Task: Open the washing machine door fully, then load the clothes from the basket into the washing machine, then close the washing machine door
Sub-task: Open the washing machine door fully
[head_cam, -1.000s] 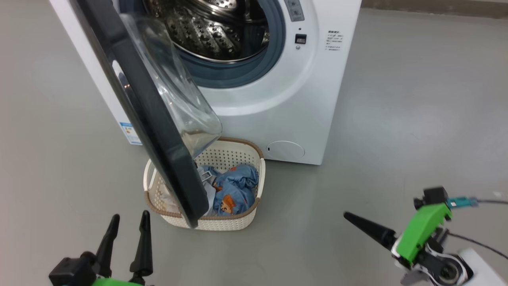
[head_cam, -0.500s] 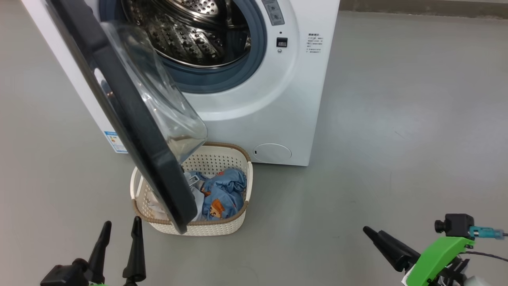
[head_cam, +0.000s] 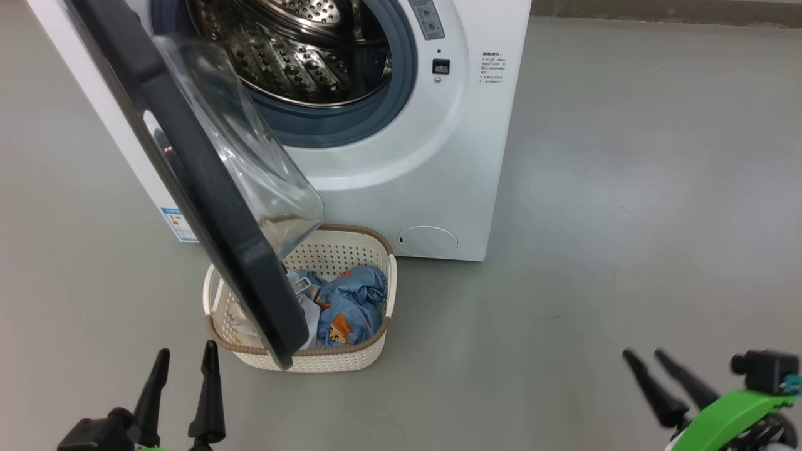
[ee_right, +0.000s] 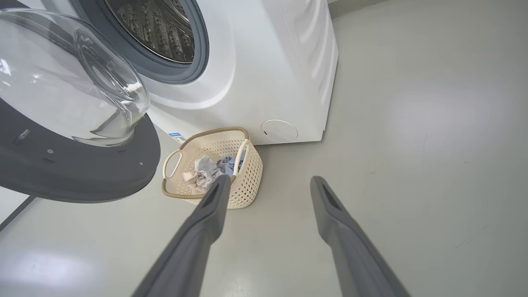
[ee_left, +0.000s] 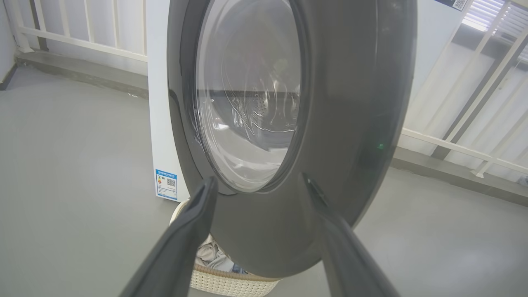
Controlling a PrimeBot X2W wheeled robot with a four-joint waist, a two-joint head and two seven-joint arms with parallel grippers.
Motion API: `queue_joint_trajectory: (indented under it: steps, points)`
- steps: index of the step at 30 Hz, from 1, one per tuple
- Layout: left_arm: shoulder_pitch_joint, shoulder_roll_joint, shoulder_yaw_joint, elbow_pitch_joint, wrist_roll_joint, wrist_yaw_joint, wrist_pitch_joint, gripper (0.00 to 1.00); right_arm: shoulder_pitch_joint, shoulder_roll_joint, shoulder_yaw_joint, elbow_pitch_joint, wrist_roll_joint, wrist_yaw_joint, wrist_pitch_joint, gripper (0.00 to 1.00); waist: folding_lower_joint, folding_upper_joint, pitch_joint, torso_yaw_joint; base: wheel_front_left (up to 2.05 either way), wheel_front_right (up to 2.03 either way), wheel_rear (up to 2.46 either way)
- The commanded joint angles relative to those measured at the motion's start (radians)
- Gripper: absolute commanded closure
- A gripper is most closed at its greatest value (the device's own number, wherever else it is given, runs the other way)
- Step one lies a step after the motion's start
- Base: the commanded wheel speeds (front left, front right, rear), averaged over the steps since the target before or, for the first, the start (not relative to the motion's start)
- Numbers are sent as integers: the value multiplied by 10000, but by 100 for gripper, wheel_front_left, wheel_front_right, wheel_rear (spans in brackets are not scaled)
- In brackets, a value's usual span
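Two open, empty grippers frame a grey floor (head_cam: 595,219) seen from above. At the lower left, the left gripper (head_cam: 186,348) points its spread dark fingers up toward the washing machine door (head_cam: 207,188), near its lowest edge but not touching it.

The door is glossy black with a bulging clear glass bowl. It stands roughly half open, hinged on the machine's left side, with its free edge swung out toward the viewer. That edge hangs over the left part of the basket (head_cam: 376,347), which is cream and perforated with a brown rim. The basket sits on the floor just in front of the machine's lower front edge.

Inside it lie the clothes (head_cam: 348,304): a blue garment with orange prints on the right, and a pale one partly hidden by the door. Behind stands the white washing machine (head_cam: 451,163); no clothes show in the part of its steel drum on view. At the lower right, well apart from everything, the right gripper (head_cam: 642,354) hovers with fingers parted.

The step in hand appears to be finishing the door's swing. The left gripper would likely need to catch the free rim and carry it leftward along the hinge's arc until the door clears the basket. Pressing the outer face would push the door shut. It is best to avoid the glass bowl and not to nudge the basket.
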Motion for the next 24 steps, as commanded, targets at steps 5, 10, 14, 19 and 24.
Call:
queue_joint_trajectory:
  steps: [5,10,14,19,24]
  points:
    - [-285,80,462,-324,193,-15,-63,0,-143,157,-1613,-136,-1684,100,-199,0,0,-1,-18,-4,0,0,0]
    - [-324,65,504,-389,274,-15,-63,0,711,1021,-3897,-1034,-4224,100,-202,0,0,-1,-69,-8,0,0,0]
    - [-334,60,459,-398,313,-15,-63,0,1302,1565,-4998,-1628,-5678,100,-203,0,0,-1,-88,2,0,0,0]
    - [-344,59,449,-404,336,-15,-63,0,1938,2099,-5824,-2049,-6808,100,-203,0,0,-1,-106,22,0,0,0]
    - [-327,60,408,-368,320,-15,-63,0,2463,2405,-6205,-2068,-7436,100,-204,0,0,-1,-136,47,0,0,0]
